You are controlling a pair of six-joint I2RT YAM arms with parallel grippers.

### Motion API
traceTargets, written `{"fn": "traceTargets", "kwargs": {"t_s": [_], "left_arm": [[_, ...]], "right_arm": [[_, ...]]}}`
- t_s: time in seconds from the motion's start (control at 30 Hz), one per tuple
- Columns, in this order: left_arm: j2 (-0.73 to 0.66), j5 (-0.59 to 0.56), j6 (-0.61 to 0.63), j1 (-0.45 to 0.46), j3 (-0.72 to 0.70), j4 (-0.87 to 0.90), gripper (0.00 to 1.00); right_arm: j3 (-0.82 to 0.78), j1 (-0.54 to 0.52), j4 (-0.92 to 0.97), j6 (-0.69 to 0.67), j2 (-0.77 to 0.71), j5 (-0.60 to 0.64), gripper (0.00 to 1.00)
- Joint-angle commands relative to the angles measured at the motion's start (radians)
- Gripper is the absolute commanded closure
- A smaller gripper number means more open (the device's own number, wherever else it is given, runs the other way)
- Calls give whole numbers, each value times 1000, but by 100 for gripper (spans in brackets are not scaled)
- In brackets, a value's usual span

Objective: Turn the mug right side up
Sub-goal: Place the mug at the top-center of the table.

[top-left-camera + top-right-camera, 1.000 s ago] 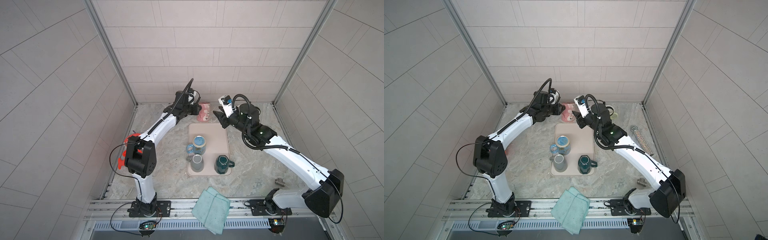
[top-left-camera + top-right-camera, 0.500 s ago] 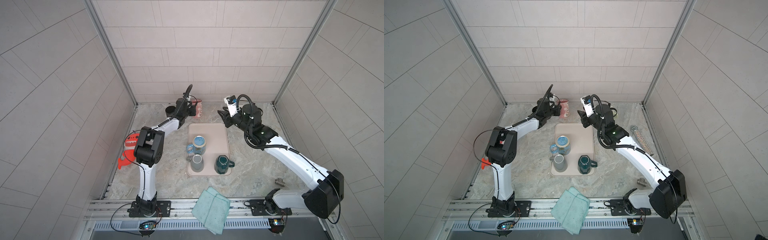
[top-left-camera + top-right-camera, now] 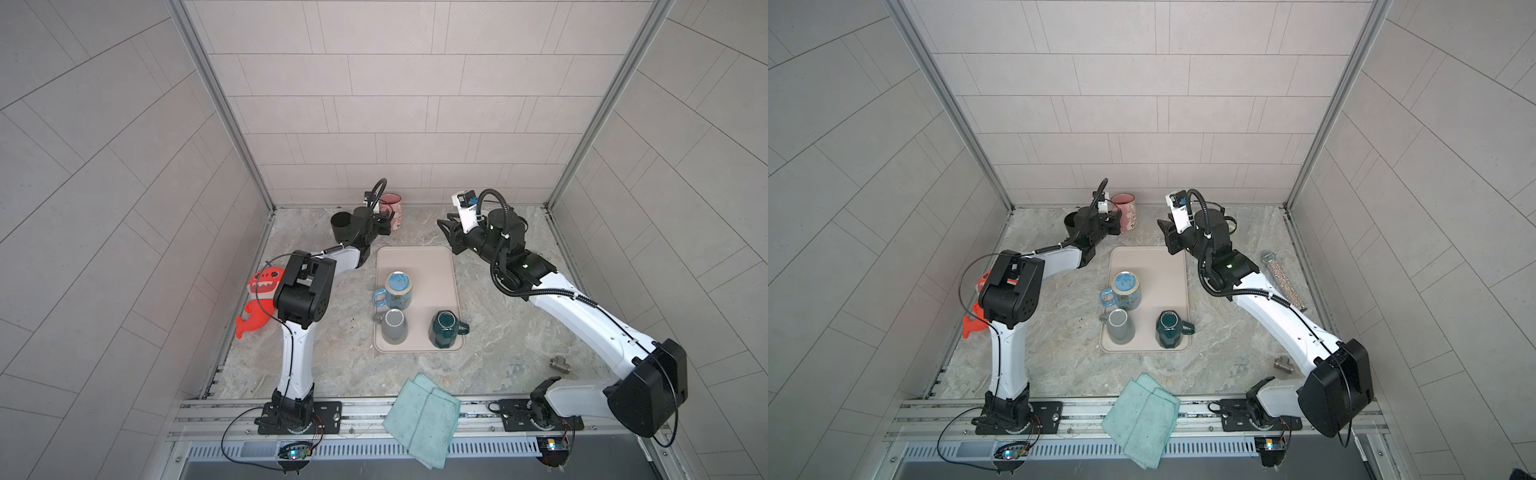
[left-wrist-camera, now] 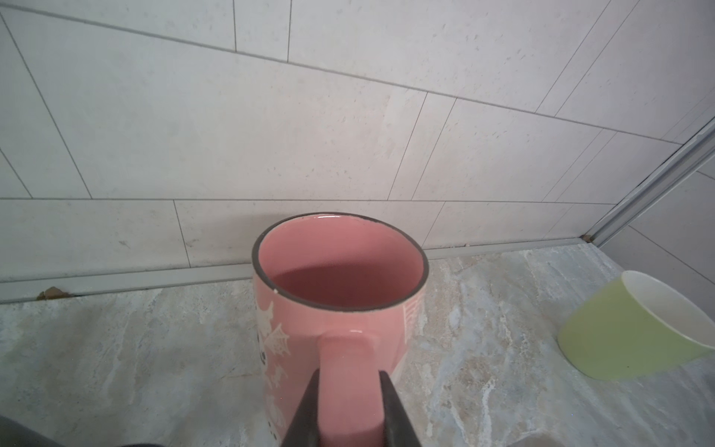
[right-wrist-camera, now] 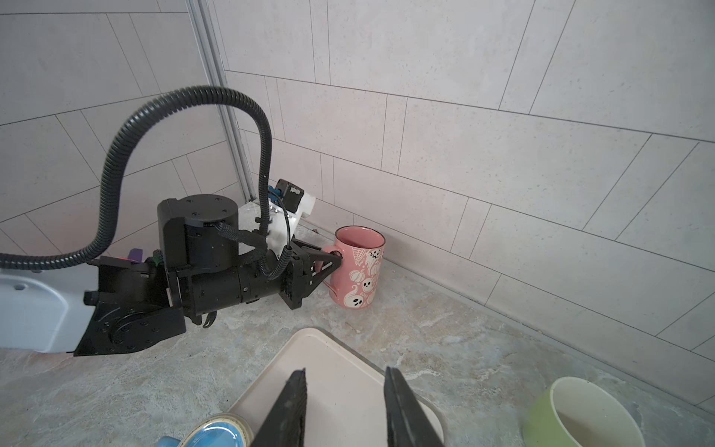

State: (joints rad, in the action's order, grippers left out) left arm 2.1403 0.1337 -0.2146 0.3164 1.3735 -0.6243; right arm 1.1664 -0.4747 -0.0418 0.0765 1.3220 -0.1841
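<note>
Clearly, the pink mug (image 5: pixel 358 267) stands mouth up on the table (image 3: pixel 490 340), close to its back edge and left of the middle, just in front of the tiled wall. The left gripper (image 5: pixel 336 258) reaches in level from the side and is clamped tight on the mug's handle, which fills the gap between its fingers in the left wrist view. The right gripper (image 5: pixel 344 402) hangs over the far right corner of the tray (image 5: pixel 329 348), jaws partly apart, holding nothing.
</note>
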Motion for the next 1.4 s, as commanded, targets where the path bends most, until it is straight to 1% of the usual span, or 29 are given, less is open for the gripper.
{"fn": "traceTargets", "kwargs": {"t_s": [0.0,0.2,0.5,0.97,1.13,1.2,1.37], "left_arm": [[-6,-18,13,-1,0,-239,100],[4,-46,29,0,-34,-311,100],[37,-58,61,3,-110,-440,100],[75,-68,68,12,-159,-509,100],[72,-71,79,20,-188,-514,94],[71,-74,85,21,-197,-514,89],[68,-70,86,27,-214,-517,84]], "right_arm": [[-10,7,-23,15,-23,-12,66],[-20,10,-37,29,-23,-17,66],[-31,11,-42,30,-29,-15,66],[-46,13,-54,42,-37,-10,66],[-50,13,-58,46,-37,-15,66],[-52,13,-58,48,-39,-18,66],[-57,13,-59,52,-43,-18,66]]}}
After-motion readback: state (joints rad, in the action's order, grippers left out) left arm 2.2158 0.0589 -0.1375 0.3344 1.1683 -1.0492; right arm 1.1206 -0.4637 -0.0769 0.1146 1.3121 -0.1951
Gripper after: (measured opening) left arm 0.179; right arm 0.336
